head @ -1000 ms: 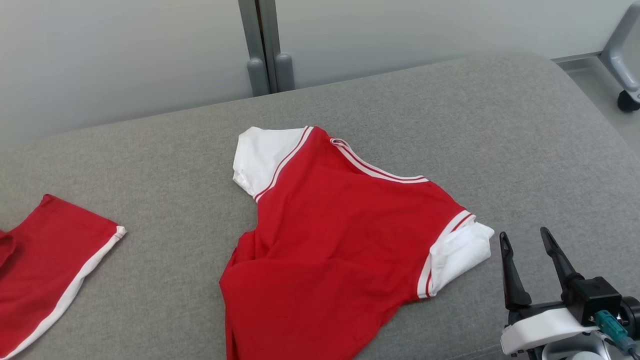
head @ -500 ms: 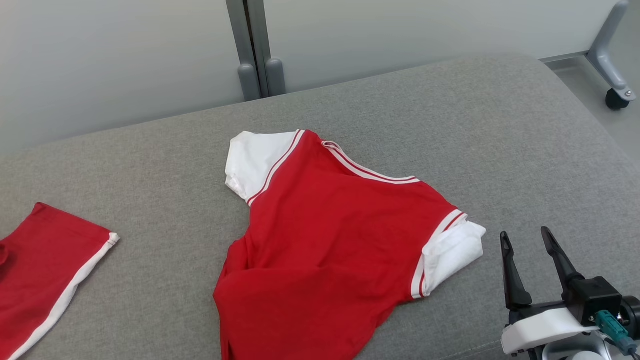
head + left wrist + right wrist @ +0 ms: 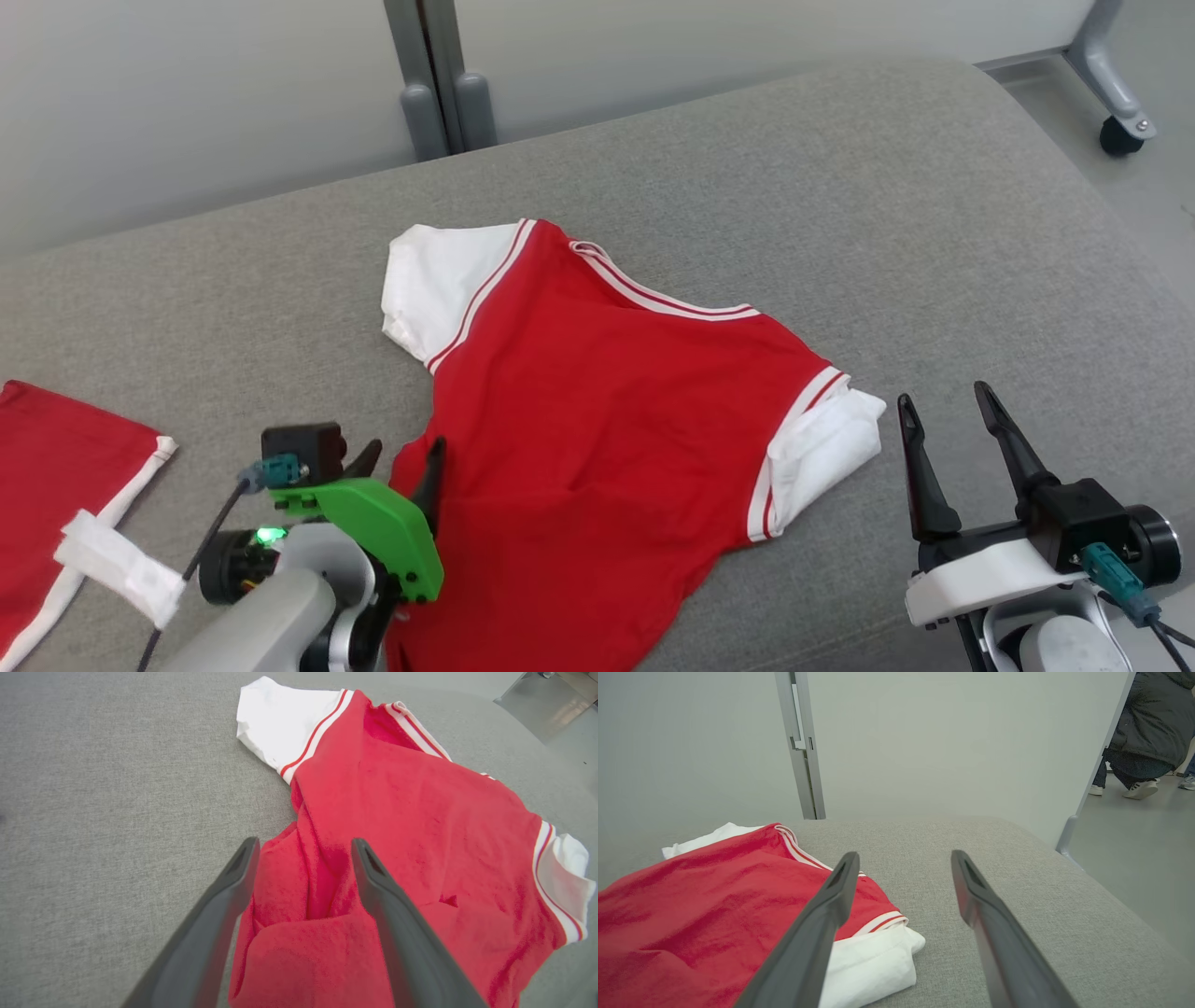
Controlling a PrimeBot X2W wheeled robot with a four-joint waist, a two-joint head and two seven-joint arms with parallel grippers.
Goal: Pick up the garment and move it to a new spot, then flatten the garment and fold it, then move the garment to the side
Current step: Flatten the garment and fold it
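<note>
Your left claw point(image 3: 405, 446) is newly open, empty, at the crumpled edge of the garment point(image 3: 607, 420) (right claw point(image 3: 943, 394) open, empty too): start flattening.

Left gripper point(image 3: 405, 446), right gripper point(image 3: 942, 394), jaws apart

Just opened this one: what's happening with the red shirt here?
The robot is working on a red shirt that lies rumpled on the grey cushion. Its left gripper is open over the shirt's bunched lower edge, gripping nothing. The right gripper is open too, beside the nearer white sleeve and apart from it. Nothing is folded yet.
</note>
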